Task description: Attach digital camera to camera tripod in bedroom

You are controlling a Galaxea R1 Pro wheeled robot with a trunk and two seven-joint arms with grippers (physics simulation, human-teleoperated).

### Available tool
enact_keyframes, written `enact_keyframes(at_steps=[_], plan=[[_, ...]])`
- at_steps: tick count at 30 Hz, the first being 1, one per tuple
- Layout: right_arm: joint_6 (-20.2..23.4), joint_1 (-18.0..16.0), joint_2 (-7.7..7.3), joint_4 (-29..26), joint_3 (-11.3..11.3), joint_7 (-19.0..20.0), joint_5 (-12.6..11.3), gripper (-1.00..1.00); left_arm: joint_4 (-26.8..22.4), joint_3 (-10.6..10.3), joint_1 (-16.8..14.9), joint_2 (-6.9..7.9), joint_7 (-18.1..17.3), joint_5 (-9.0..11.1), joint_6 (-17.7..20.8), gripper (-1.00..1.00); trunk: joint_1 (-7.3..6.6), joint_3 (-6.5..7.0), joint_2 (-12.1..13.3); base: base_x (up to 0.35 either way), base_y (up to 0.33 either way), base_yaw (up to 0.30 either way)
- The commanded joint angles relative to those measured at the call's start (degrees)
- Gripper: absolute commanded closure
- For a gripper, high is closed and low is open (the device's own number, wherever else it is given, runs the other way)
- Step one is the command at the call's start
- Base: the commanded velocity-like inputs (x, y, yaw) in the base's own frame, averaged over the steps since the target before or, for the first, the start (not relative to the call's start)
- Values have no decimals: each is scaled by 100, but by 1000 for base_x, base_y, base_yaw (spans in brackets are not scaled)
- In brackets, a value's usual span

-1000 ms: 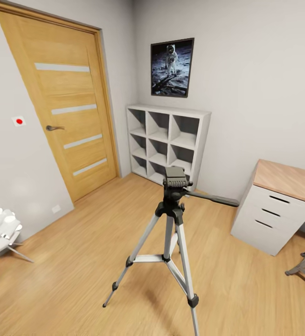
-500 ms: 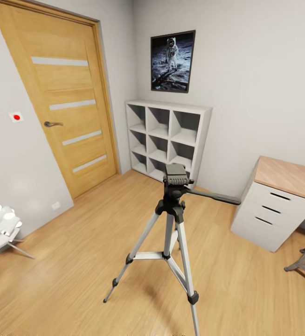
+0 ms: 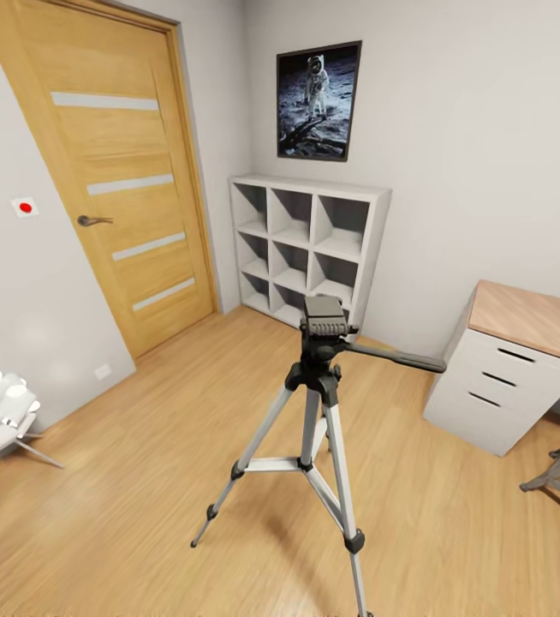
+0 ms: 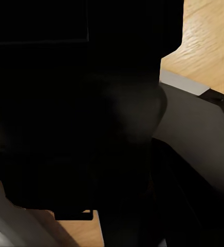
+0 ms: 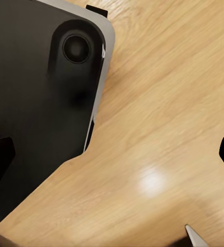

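The robot is on the approach step: the camera tripod (image 3: 318,403) stands on the wood floor (image 3: 143,480) mid-room, its flat head bare, and the digital camera shows close up in the right wrist view, but it cannot be made out whether either arm's jaws are wide or closed. Next the camera must be brought onto that head. Against the earlier frames the whole view has tilted down slightly, the door (image 3: 113,171) and poster (image 3: 317,101) sitting higher

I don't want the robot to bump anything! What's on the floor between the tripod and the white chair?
Nothing: the head view shows bare wood floor between the camera tripod and the white chair.

Bright, even light; edges warped (left wrist dark).
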Motion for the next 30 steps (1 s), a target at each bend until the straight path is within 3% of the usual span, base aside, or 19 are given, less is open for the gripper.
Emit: enact_keyframes(at_steps=[1,30], plan=[[-35,-7,-10,13,-48,12,45,-100,-6,-49,-2,-1,22,30,5,100,3,-20,-11,0,0,0],[-43,-7,-1,14,-40,26,45,-100,-6,-49,-2,3,22,30,5,100,3,-293,-11,0,0,0]])
